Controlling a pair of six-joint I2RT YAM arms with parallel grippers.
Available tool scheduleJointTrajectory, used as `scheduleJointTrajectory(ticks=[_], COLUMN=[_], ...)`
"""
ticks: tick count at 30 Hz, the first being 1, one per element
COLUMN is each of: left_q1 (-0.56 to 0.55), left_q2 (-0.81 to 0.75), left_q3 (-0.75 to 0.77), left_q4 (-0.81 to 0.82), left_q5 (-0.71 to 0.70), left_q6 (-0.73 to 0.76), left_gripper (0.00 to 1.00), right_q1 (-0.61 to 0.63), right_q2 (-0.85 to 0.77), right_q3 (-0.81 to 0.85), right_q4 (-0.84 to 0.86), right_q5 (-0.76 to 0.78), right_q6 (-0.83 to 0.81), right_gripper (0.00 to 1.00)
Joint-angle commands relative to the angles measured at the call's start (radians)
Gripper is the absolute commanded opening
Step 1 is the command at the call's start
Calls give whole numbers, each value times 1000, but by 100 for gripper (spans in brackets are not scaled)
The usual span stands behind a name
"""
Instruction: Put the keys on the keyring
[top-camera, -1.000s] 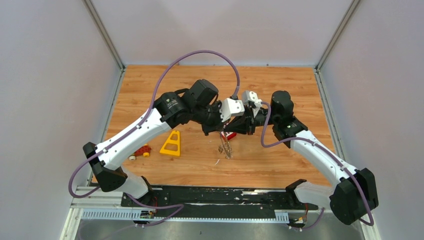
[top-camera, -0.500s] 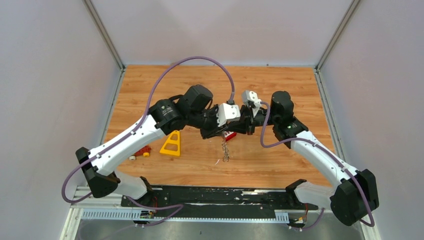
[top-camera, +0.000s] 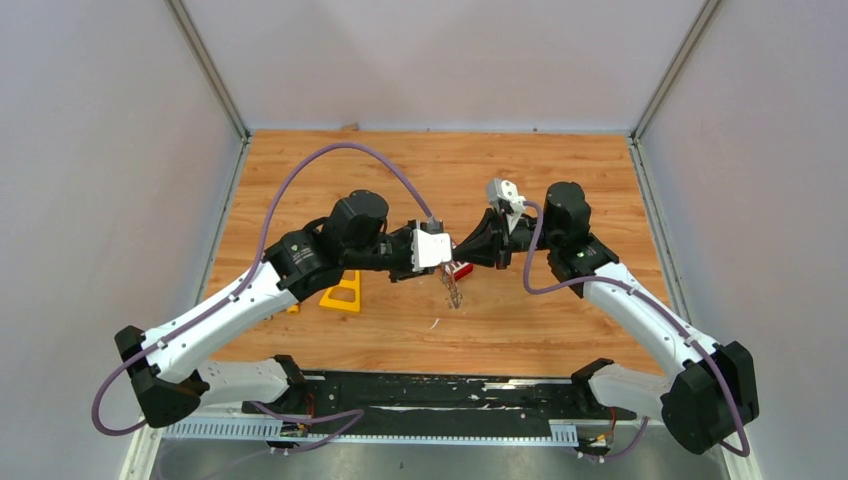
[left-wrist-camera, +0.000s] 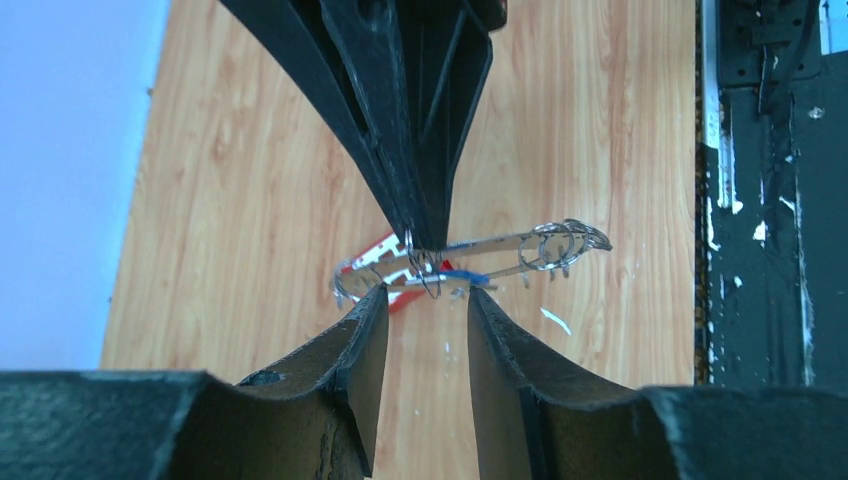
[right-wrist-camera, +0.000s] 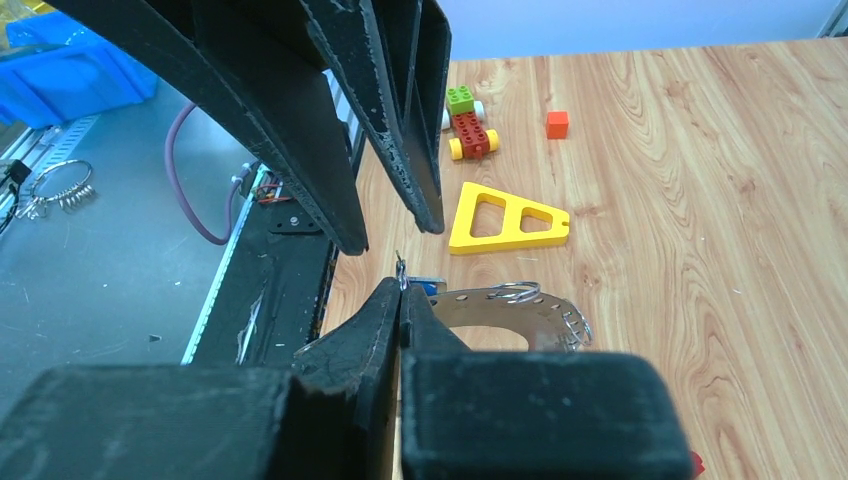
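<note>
The keyring (top-camera: 453, 291) is a thin metal ring fringed with small wire loops, hanging above the table. My right gripper (top-camera: 458, 262) is shut on one of its loops. The right wrist view shows the right gripper (right-wrist-camera: 401, 292) pinching that loop, with the keyring (right-wrist-camera: 510, 312) beyond it. A blue-headed key (left-wrist-camera: 465, 274) lies along the keyring (left-wrist-camera: 520, 243), and its blue head (right-wrist-camera: 430, 284) shows beside the pinch. My left gripper (left-wrist-camera: 428, 300) stands open just short of the ring, holding nothing. It faces the right gripper (left-wrist-camera: 425, 240) tip to tip.
A red block with white squares (top-camera: 461, 270) lies under the ring. A yellow triangular frame (top-camera: 343, 288) lies to the left, with toy bricks (right-wrist-camera: 470, 125) and an orange cube (right-wrist-camera: 557, 124) near it. The black base rail (top-camera: 420, 395) runs along the near edge.
My left gripper has opened and turned, still close to the right gripper. The left arm has shifted to the left. The keyring stays hanging from the right gripper.
</note>
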Motion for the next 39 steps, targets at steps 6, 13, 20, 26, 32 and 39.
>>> scheduleJointTrajectory(ticks=[6, 13, 20, 26, 32, 39], left_q1=[1, 2, 2, 2, 2, 2], left_q2=[21, 20, 5, -2, 9, 27], left_q3=[-20, -17, -35, -51, -52, -45], left_q4=[141, 122, 109, 118, 126, 123], left_q5=[90, 43, 3, -3, 13, 33], left_q6=[29, 25, 27, 23, 13, 6], left_gripper=[34, 29, 32, 35, 24, 7], right_q1=[-8, -12, -14, -15, -16, -16], right_q2=[-17, -20, -19, -18, -13, -14], right_q3=[31, 30, 30, 32, 30, 31], right_q4=[56, 56, 53, 50, 49, 49], right_q5=[-3, -2, 0, 2, 3, 6], right_q6=[18, 18, 14, 13, 11, 13], right_gripper=[0, 0, 0, 0, 0, 0])
